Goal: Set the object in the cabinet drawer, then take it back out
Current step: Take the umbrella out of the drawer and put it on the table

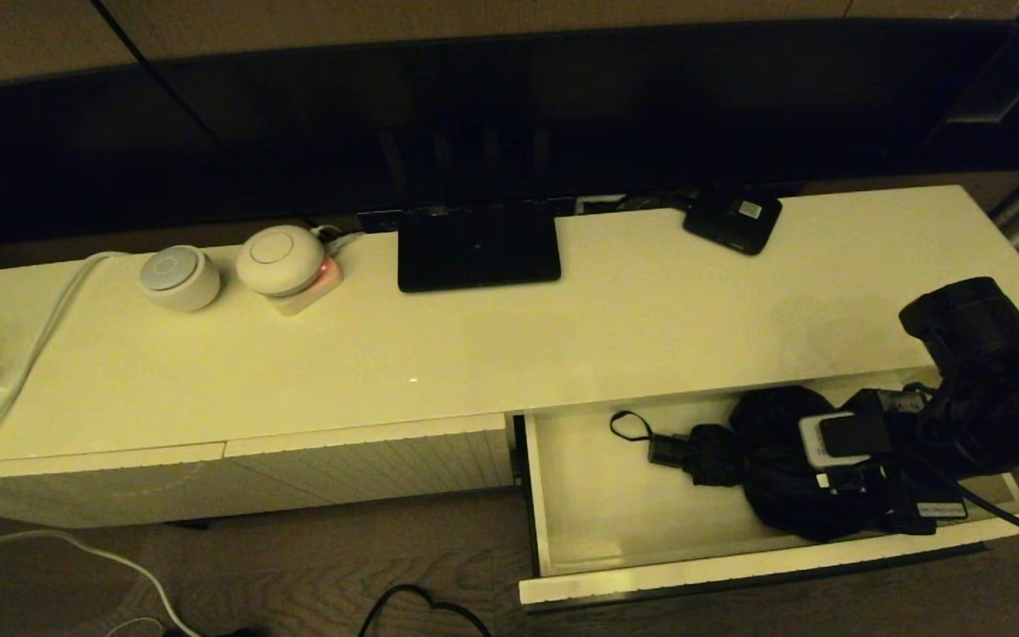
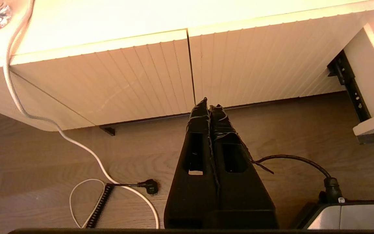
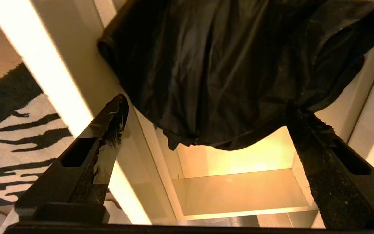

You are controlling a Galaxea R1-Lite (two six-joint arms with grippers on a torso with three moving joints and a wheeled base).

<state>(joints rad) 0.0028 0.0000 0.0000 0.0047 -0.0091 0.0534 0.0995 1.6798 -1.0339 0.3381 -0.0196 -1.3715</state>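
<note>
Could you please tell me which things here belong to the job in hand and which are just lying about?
Job:
- umbrella, lying in the open drawer
- right gripper, open over the umbrella

Lying about:
- left gripper, shut, parked by the cabinet front
- two round white devices
- black box
- white cable
</note>
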